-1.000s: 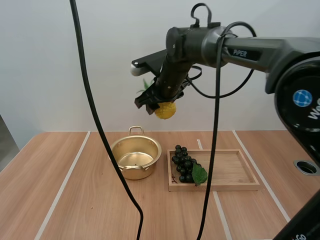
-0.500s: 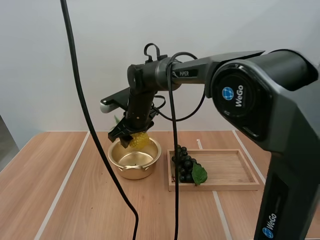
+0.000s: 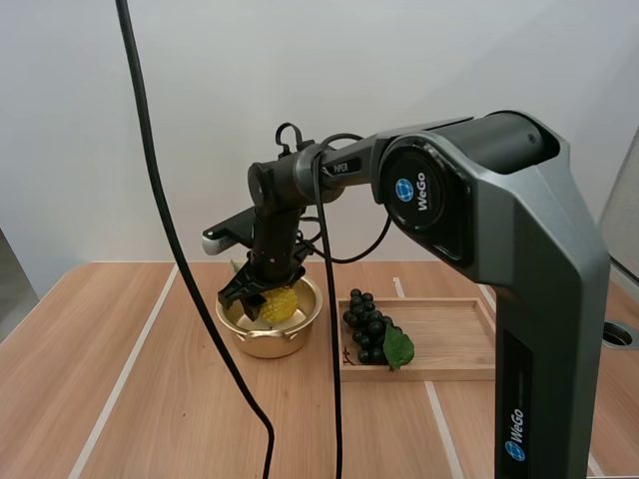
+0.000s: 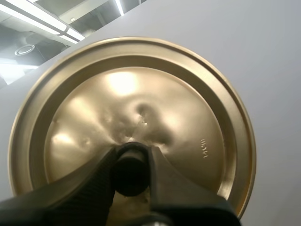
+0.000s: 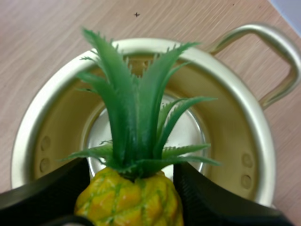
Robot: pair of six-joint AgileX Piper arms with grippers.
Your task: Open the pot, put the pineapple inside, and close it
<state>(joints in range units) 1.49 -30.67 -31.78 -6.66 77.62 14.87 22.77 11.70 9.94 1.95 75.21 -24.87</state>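
1. Right gripper: the two black fingers clamp the pineapple by its yellow body. In the right wrist view one finger lies on each flank of the fruit, and the green crown stands out ahead of the tips.

2. Pineapple position: directly over the open mouth of the pot, with its body about level with the rim. From the high view it appears partly inside the pot. Whether it touches the pot floor cannot be determined. In the right wrist view the crown lies across the pot's shiny bottom, and one loop handle projects from the rim.

3. Left gripper: the fingers are closed on the dark knob of the lid. The gold lid is held clear of the pot, its domed face toward the wrist camera.

4. Table layout, high view: the pot stands on the wooden table. The wooden tray lies at 3 o'clock from the pot, just beside it and apart. The bunch of grapes rests at the 9 o'clock end of the tray, the end nearest the pot.
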